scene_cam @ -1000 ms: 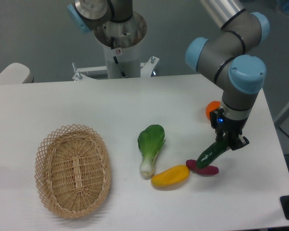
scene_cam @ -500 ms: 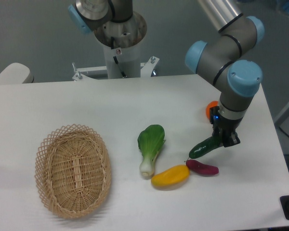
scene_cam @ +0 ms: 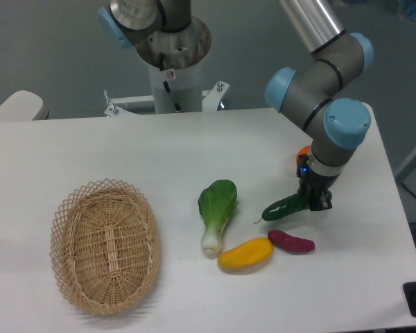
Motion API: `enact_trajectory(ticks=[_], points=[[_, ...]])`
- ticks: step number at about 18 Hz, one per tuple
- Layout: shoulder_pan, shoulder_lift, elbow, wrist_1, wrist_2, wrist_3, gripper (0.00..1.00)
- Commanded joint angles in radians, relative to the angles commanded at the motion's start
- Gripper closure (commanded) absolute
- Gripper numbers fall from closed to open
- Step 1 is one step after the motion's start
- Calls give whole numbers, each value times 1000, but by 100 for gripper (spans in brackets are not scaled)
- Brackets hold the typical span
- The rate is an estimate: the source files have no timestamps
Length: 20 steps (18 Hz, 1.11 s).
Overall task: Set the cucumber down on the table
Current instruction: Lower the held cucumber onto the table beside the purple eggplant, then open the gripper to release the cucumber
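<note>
tool [scene_cam: 312,202] clamped on cucumber [scene_cam: 285,207], moved up-left vs earlier, cucumber now flatter, off purple veg [scene_cam: 291,241]

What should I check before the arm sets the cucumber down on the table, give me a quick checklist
1. End effector grips the cucumber at one end: ok.
2. Cucumber lifted off the table: ok.
3. Purple vegetable and yellow fruit lie just below the cucumber in the image: ok for a straight drop.
4. Bok choy is apart from the cucumber's stem tip: ok.
5. Orange item behind the arm, mostly hidden: cannot tell.
6. Basket is far off to the side: ok.
</note>
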Motion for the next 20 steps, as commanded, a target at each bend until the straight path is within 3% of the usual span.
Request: enact_trajectory(ticks=[4,6,8,12,16,20], points=[[0,-12,1,5,0,-2,88],[0,-14,6,3,-2,-3,68],[0,-14,12,2,-3,-5,39],[0,-2,31,2,-11,-32,0],[-18,26,70,-11,-12,-125,0],[-64,63,96,-9,-28,-316,0]])
